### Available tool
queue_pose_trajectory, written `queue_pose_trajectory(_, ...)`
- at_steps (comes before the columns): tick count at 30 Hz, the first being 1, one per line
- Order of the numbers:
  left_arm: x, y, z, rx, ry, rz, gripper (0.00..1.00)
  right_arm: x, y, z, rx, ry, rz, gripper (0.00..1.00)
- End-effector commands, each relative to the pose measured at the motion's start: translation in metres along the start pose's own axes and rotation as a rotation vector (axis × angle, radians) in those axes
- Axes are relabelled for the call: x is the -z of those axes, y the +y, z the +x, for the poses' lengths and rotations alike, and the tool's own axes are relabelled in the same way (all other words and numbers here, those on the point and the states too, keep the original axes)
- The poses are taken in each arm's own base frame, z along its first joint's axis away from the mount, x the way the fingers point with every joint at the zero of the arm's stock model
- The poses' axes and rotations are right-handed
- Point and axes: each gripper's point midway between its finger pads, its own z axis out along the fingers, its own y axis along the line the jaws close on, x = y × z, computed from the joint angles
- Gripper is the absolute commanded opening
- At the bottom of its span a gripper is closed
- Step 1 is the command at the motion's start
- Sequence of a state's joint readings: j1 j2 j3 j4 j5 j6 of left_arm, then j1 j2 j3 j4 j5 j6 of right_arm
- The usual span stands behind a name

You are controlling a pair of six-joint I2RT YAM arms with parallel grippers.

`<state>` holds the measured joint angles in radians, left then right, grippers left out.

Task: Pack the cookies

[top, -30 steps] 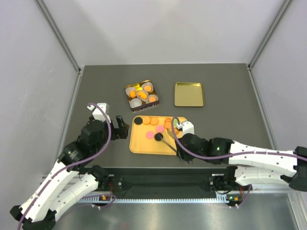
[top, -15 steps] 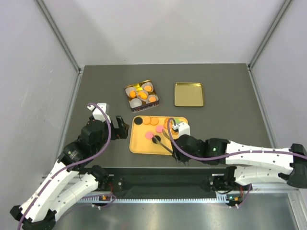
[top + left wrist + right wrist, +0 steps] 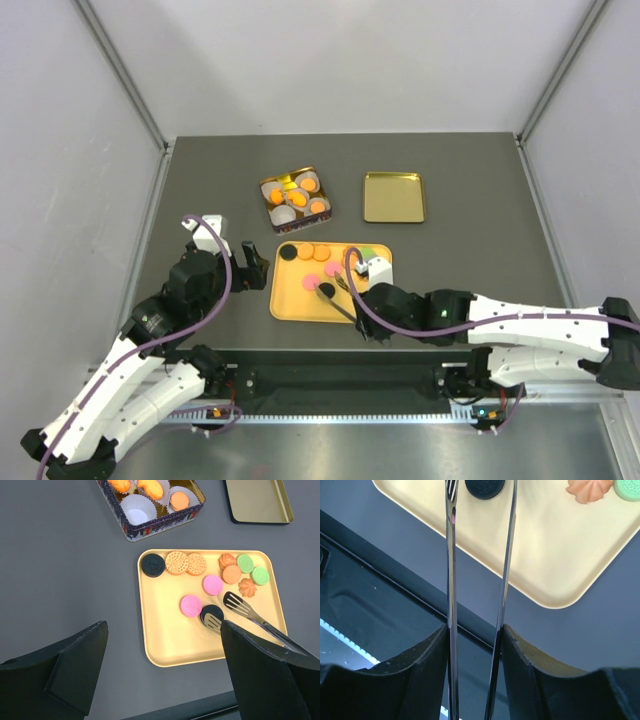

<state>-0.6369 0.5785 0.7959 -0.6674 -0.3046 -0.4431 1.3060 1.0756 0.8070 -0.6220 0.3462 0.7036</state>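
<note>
Right wrist: hand half-open on tongs

A dark grey table sits enclosed by plain pale walls under even light.

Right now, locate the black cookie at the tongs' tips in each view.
Top external: black cookie, mid-tray, right of a pink cookie.
Left wrist: lower mid-tray, at the tip of the tongs.
Right wrist: top edge, between the tongs' blades.
Shared landmark: the yellow tray.
</note>
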Motion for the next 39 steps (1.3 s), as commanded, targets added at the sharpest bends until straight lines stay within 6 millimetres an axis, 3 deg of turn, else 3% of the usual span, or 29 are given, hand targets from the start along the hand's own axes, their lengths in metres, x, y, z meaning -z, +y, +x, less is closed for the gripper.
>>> queue_pose_trajectory(1, 0.000, -0.001, -0.004, 0.002, -0.016, 0.003, 0.99, 0.004, 0.018, -0.016, -0.022, -0.050, -0.045, 0.45)
queue_pose_trajectory(25, 0.000, -0.001, -0.004, 0.003, -0.016, 0.005, 0.99, -0.005, 0.019, -0.007, 0.008, -0.009, -0.037, 0.34)
queue_pose_trajectory(31, 0.000, -0.001, -0.004, 0.003, -0.016, 0.005, 0.99, 0.006, 0.017, -0.024, 0.015, -0.048, -0.042, 0.30)
queue_pose_trajectory(39, 0.000, -0.002, -0.004, 0.003, -0.018, 0.005, 0.99, 0.026, 0.007, -0.063, -0.008, -0.122, -0.043, 0.28)
